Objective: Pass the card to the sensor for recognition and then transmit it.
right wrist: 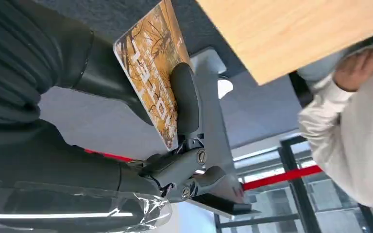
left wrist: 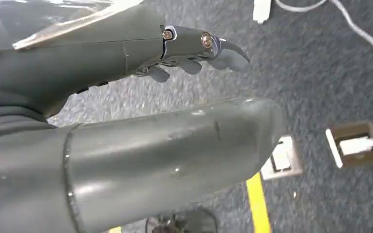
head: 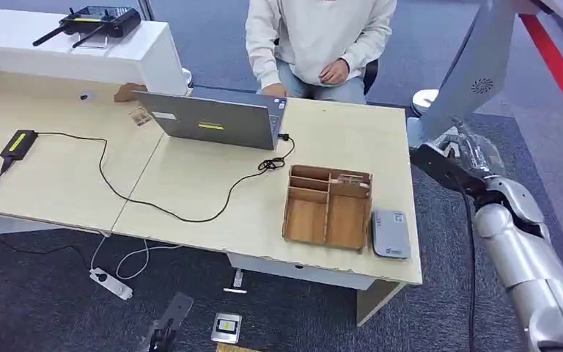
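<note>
A card (right wrist: 148,63) with a brown and orange pattern is pinched between the thumb and fingers of my right hand (right wrist: 184,126). That hand (head: 460,152) hangs off the table's right edge, level with its far corner, above the dark carpet. The grey sensor box (head: 390,233) lies flat on the light wooden table (head: 190,191) near its front right corner, beside a wooden divider tray (head: 328,207). My left hand (left wrist: 189,48) hangs over the carpet with its fingers stretched out and holds nothing.
A person in a cream sweatshirt (head: 322,37) sits behind the table, by a grey laptop (head: 212,121). A black cable (head: 154,202) runs across the table to a small black box (head: 18,143). A power strip (head: 110,282) lies on the floor.
</note>
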You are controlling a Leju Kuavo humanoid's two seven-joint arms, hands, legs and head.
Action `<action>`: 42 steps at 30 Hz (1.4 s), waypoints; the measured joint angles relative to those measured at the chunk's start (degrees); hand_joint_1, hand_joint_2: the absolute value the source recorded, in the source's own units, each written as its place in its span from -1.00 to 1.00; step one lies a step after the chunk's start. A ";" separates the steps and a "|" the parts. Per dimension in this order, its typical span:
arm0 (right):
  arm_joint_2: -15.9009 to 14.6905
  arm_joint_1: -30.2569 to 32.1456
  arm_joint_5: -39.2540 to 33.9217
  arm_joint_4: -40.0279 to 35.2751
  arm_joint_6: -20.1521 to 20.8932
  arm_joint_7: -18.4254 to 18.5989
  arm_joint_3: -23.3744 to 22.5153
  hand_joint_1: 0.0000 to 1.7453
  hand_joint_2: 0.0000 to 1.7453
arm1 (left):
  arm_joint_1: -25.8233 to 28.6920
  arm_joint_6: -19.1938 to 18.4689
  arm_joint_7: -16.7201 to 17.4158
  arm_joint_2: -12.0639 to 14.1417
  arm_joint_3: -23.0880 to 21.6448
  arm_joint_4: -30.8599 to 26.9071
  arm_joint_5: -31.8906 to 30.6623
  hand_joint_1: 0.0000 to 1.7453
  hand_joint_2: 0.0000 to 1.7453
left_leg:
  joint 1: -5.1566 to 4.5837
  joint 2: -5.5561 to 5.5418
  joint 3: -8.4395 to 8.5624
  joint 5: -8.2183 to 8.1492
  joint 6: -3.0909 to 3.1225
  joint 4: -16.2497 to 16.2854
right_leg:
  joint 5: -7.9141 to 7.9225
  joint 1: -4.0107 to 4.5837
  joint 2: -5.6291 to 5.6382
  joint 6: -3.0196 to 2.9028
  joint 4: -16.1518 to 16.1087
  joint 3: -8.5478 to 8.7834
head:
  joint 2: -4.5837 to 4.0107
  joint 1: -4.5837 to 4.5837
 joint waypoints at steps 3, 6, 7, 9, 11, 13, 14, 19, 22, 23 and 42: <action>-0.81 2.24 -0.48 -1.22 0.31 0.00 0.02 1.00 1.00 | 0.15 -0.98 -0.31 -0.24 0.72 0.02 1.18 -1.00 -1.00 | 0.01 -0.01 0.00 0.00 0.00 0.00 | -0.01 0.02 0.01 -0.01 0.00 0.00 | 0.00 0.00; -1.09 4.00 -0.81 -2.71 0.94 0.13 0.02 1.00 1.00 | 0.30 -1.24 -0.63 -0.55 1.44 0.22 1.92 -1.00 -1.00 | 0.01 -0.03 -0.03 0.01 0.00 -0.01 | -0.01 0.06 -0.03 0.00 0.00 0.00 | 0.00 0.02; -1.11 4.41 -0.92 -3.26 1.27 0.31 0.07 1.00 1.00 | 0.32 -1.24 -0.77 -0.59 1.53 0.26 2.03 -1.00 -1.00 | 0.00 -0.05 -0.03 0.01 0.00 -0.01 | -0.01 0.07 -0.03 -0.01 0.00 0.00 | 0.00 0.00; -1.09 5.14 -1.20 -4.31 1.97 0.81 0.13 1.00 1.00 | 0.25 -1.44 -0.90 -0.63 1.66 0.28 2.18 -1.00 -1.00 | 0.00 -0.03 -0.01 0.01 0.00 -0.01 | -0.01 0.08 -0.02 0.00 0.01 0.00 | 0.00 0.00; -1.11 6.33 -1.44 -6.13 3.45 1.75 0.26 1.00 1.00 | 0.12 -1.66 -0.87 -0.66 1.68 0.31 2.21 -1.00 -1.00 | -0.01 -0.04 -0.01 0.01 0.00 0.00 | -0.01 0.15 -0.02 0.00 0.00 0.00 | 0.00 0.00; -1.11 8.03 -1.46 -8.04 4.70 3.21 0.50 1.00 1.00 | -0.13 -1.90 -0.87 -0.72 1.68 0.39 2.10 -1.00 -1.00 | -0.01 -0.04 -0.02 0.01 0.00 0.00 | -0.01 0.15 -0.04 0.00 0.00 0.01 | 0.00 0.00; -1.11 8.80 -1.46 -8.76 4.92 3.65 0.57 1.00 1.00 | -0.30 -2.05 -0.90 -0.76 1.68 0.48 2.08 -1.00 -1.00 | -0.03 -0.05 -0.03 0.01 0.00 0.00 | -0.01 0.15 -0.05 0.00 0.00 0.01 | 0.00 0.02; -1.20 11.07 -1.49 -11.88 5.90 4.56 0.59 1.00 1.00 | -0.96 -2.10 -0.90 -1.07 1.68 1.03 1.38 -1.00 -1.00 | -0.04 -0.04 -0.02 0.01 0.00 0.00 | -0.01 0.14 -0.03 0.00 0.00 0.00 | 0.00 0.02; -1.20 13.17 -1.22 -14.51 7.08 6.07 0.61 1.00 1.00 | -1.54 -2.10 -0.87 -1.31 1.68 1.42 0.00 -1.00 -1.00 | -0.04 -0.05 -0.03 0.01 0.01 -0.01 | -0.02 0.14 -0.08 0.01 0.00 0.01 | 0.00 0.02; -1.20 13.82 -1.09 -15.28 7.48 6.63 0.61 1.00 1.00 | -1.75 -2.10 -0.83 -1.40 1.68 1.62 -0.55 -1.00 -1.00 | -0.04 -0.06 -0.03 0.01 0.01 -0.01 | -0.02 0.14 -0.08 0.01 0.00 0.01 | 0.00 0.00; -2.10 18.32 -1.16 -21.31 8.68 8.79 0.52 1.00 1.00 | -3.88 -2.97 -0.87 -2.91 2.88 4.72 -4.15 -1.00 -1.00 | -0.04 -0.05 -0.02 0.01 0.01 0.00 | -0.01 0.14 -0.06 0.01 0.00 0.00 | 0.00 0.00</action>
